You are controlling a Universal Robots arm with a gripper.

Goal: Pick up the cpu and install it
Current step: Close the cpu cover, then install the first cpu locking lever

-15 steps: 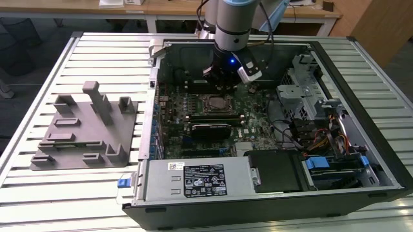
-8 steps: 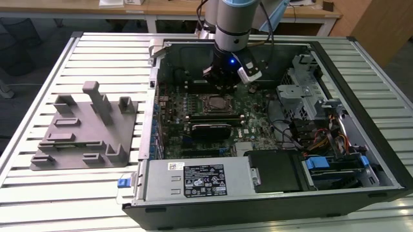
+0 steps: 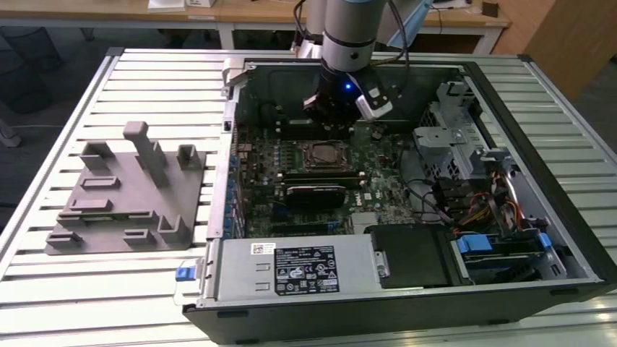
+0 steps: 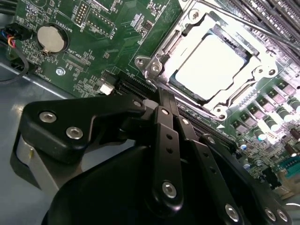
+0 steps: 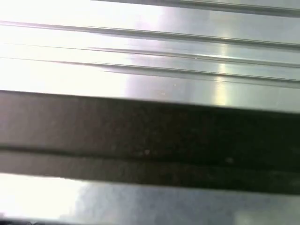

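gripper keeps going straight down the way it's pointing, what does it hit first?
Likely the motherboard just beyond the socket, not the cpu already seated in it. In the exterior view the gripper points down inside the open case, slightly off the socket. Depth is unclear, so the offset is uncertain.

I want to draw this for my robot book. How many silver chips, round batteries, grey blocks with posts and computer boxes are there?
silver cpu, sitting in its socket: 1
round battery: 1
grey block with posts: 1
computer box: 1
Total: 4
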